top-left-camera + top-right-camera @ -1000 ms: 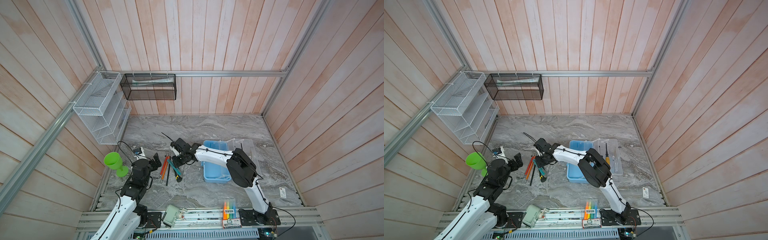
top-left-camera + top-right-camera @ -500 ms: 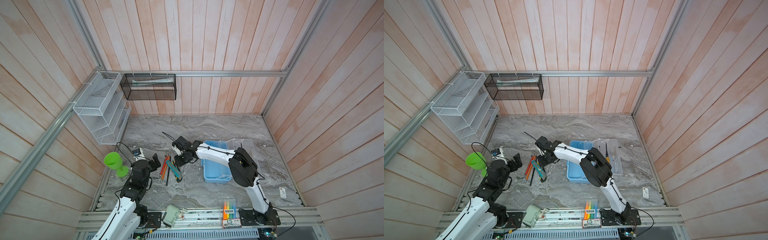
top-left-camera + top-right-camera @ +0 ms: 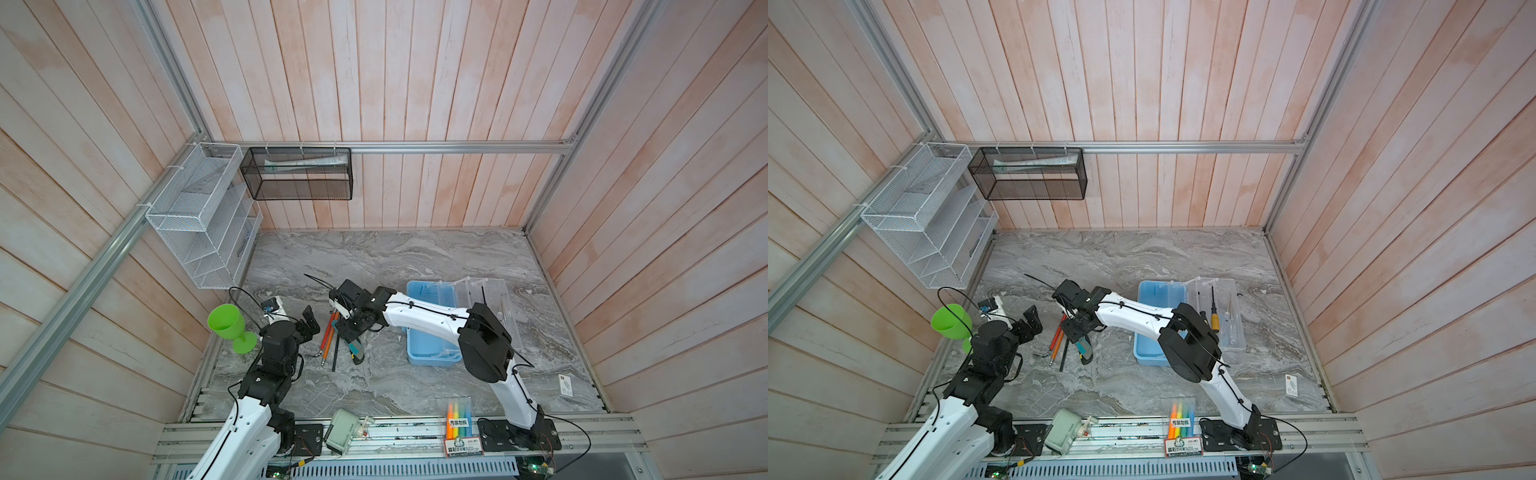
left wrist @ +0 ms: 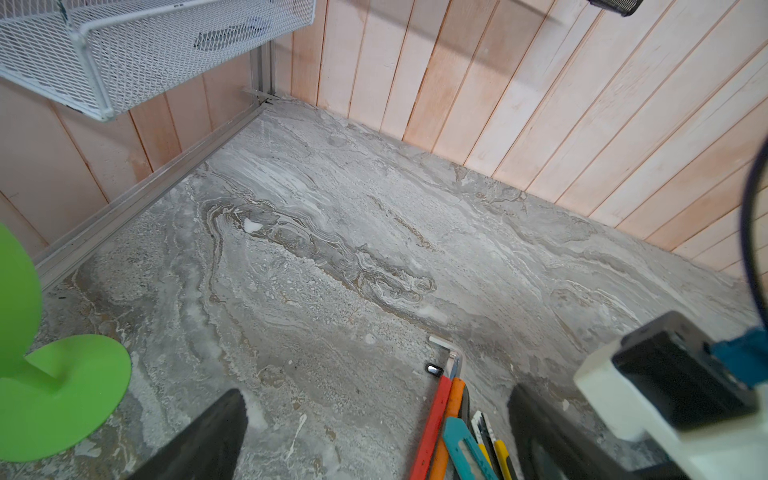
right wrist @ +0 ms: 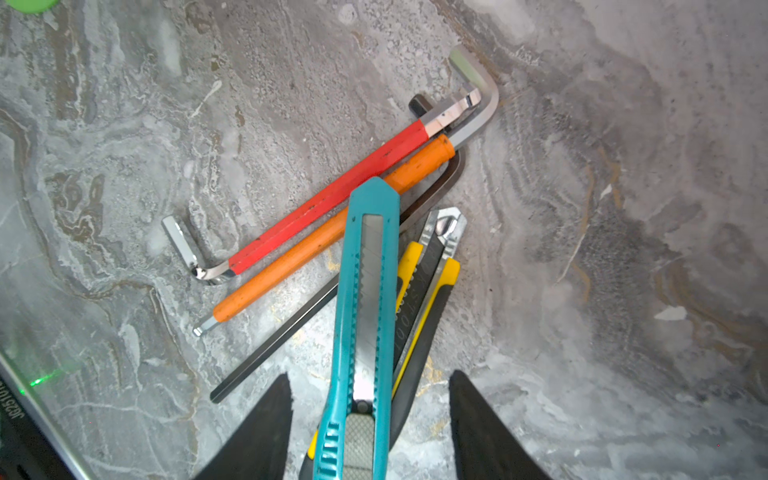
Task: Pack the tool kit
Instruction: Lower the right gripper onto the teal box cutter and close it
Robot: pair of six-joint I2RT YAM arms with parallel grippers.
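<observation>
grey veined marble-look tabletop [image 3: 395, 257] boxed in on three sides by pale pinkish wood-plank walls [image 3: 415, 83], with aluminium rails running across the walls partway up and along the table edges. a white wire-mesh tiered rack [image 3: 199, 216] hangs on the left wall, and a black mesh basket [image 3: 299, 178] hangs on the back wall with some pale wrapped item inside (can't tell what).

a light-blue plastic tool case [image 3: 428, 328] lies open on the right half of the table, its clear lid [image 3: 1225, 316] flat beside it. a yellow-handled screwdriver [image 3: 1213, 316] and a thinner dark one lie on that lid.

the loose tools are piled left of the case. a teal snap-blade utility knife [image 5: 365, 316] lies across a yellow-and-black utility knife [image 5: 428, 299], next to a red-sleeved hex key [image 5: 332, 195], an orange-sleeved hex key [image 5: 332, 232] and a bare dark steel hex key [image 5: 274, 345].

the right gripper [image 5: 370, 419] is low over the pile, fingers apart either side of the teal knife's slider end, no contact visible. the left gripper [image 4: 374, 424] is spread wide and holds nothing, just left of the pile, near a bright green plastic goblet [image 3: 228, 326] standing at the table's left edge.

a pack of coloured highlighters [image 3: 459, 419] sits at the front edge, with a small grey-green device [image 3: 343, 430] on the front rail. a small white card [image 3: 566, 384] lies front right.
</observation>
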